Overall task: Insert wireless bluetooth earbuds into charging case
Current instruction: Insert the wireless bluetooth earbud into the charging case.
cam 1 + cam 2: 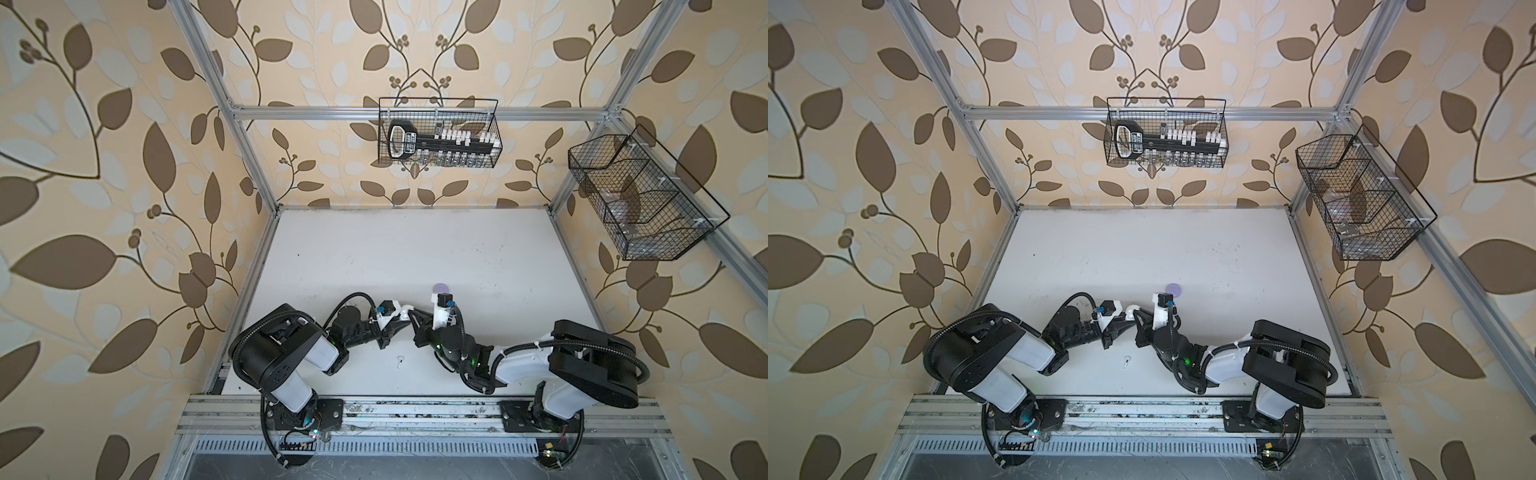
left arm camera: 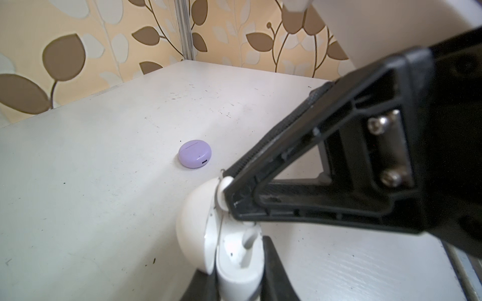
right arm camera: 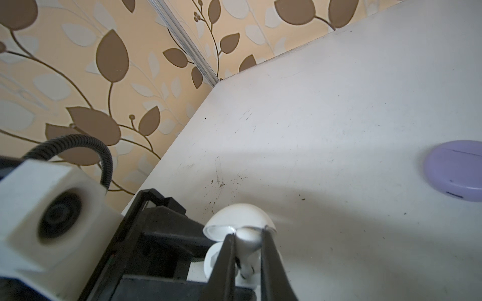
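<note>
My left gripper [image 2: 238, 263] is shut on a white charging case [image 2: 229, 250], gripping its base with the lid [image 2: 193, 229] swung open. My right gripper [image 3: 247, 234] is shut on a white earbud [image 3: 249, 242], and its tip sits at the open case just under the lid [image 3: 240, 216]. In both top views the two grippers meet over the table's near middle, at the white case [image 1: 405, 308] [image 1: 1131, 309]. Another white earbud [image 1: 400, 362] [image 1: 1126, 362] lies loose on the table just in front of them.
A closed lavender case [image 1: 441, 288] [image 2: 194, 154] [image 3: 456, 172] lies flat on the white table [image 1: 415, 249], just beyond the right wrist. Two black wire baskets [image 1: 440, 133] [image 1: 640, 195] hang on the back and right walls. Aluminium frame posts edge the table.
</note>
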Action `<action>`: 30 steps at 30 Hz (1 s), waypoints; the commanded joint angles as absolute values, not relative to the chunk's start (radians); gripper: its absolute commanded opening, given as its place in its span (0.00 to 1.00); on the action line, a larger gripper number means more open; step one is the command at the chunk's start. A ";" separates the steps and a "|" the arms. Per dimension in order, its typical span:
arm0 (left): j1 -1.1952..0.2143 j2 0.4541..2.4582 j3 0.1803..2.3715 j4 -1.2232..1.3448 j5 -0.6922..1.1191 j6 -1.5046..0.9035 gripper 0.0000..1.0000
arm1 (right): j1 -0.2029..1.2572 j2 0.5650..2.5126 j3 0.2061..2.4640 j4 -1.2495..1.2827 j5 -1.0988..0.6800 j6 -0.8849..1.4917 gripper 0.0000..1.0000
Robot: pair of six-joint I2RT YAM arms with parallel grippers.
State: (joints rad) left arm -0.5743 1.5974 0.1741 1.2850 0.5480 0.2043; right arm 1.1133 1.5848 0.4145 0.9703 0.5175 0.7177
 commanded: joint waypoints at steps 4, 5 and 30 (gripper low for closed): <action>-0.560 1.602 0.172 1.379 0.561 0.195 0.09 | 1.132 1.559 0.383 0.967 0.538 0.732 0.14; -0.559 1.602 0.172 1.381 0.561 0.195 0.09 | 1.132 1.557 0.380 0.967 0.538 0.733 0.15; -0.558 1.634 0.171 1.421 0.589 0.201 0.09 | 1.147 1.241 0.397 0.485 0.547 0.753 0.39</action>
State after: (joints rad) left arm -0.5678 1.6302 0.1741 1.3331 0.5613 0.2012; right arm 1.1389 1.2903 0.3622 0.7025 0.5426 0.7341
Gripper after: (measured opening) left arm 0.225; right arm 0.387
